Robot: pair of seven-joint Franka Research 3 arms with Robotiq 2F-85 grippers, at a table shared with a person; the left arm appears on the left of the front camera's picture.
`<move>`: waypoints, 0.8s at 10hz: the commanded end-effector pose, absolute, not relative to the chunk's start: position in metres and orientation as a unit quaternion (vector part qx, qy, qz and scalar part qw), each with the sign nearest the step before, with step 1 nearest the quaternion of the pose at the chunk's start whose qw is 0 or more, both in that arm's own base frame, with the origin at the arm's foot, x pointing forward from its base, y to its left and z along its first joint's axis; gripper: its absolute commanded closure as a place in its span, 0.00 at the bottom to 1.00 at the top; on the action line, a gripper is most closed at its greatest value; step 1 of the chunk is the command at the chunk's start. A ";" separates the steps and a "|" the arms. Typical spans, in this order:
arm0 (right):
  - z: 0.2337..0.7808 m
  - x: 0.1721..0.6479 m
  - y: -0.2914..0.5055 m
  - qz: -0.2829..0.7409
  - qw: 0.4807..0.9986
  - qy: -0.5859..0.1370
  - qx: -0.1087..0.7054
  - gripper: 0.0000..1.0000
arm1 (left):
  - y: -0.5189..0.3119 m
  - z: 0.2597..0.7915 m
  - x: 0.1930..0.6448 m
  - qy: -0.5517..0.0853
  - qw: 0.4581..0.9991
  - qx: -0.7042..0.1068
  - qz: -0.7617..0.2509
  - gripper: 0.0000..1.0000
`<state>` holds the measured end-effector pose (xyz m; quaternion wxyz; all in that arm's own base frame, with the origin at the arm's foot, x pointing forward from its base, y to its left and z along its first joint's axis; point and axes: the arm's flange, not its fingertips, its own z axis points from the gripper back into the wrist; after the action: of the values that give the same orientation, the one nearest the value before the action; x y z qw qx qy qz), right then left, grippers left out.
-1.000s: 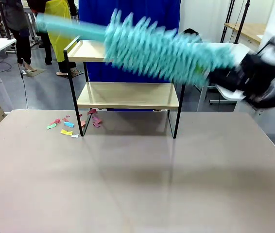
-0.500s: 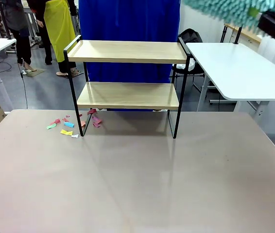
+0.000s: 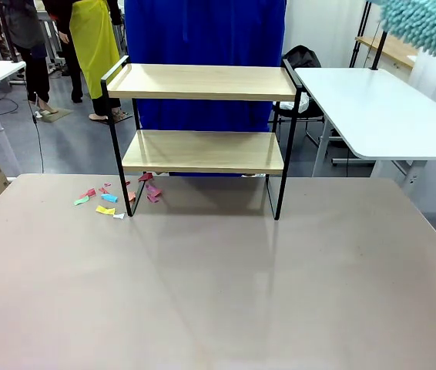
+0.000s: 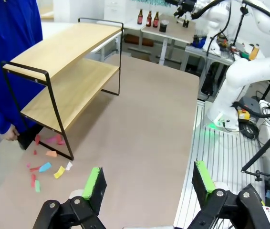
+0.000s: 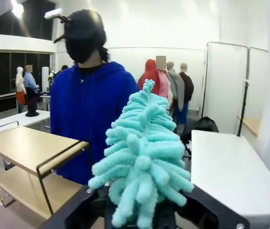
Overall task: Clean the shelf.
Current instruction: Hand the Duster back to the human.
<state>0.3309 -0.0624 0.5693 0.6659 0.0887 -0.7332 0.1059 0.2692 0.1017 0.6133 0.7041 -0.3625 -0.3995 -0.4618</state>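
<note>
Right pincer [image 5: 142,217] gripping teal duster [image 5: 142,162], shelf [image 3: 202,116] bare, left pincer [image 4: 147,183] open

Coloured paper scraps [image 3: 106,202] lie scattered on the desk [image 3: 218,293] at far left. A person in a blue hoodie [image 5: 89,105] stands at the far side.

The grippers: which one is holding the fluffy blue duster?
The right gripper: it is shut on the turquoise duster. The left gripper is open and empty.
</note>
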 end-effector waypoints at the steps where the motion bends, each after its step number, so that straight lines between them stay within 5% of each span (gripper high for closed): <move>1: 0.509 0.328 -0.064 0.075 0.681 -0.723 0.089 0.83 | 0.101 0.614 0.271 -0.411 0.692 -0.367 -0.467 0.05; 5: 0.401 0.333 -0.068 0.058 0.715 -0.687 0.120 0.83 | 0.101 0.614 0.271 -0.411 0.692 -0.367 -0.467 0.05; 8: 0.380 0.333 -0.065 0.075 0.707 -0.696 0.105 0.83 | 0.101 0.614 0.271 -0.411 0.692 -0.367 -0.467 0.05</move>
<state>0.3975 -0.0752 0.4047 0.7334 0.1336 -0.6634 0.0639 0.2707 0.1022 0.6118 0.7042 -0.3630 -0.3986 -0.4619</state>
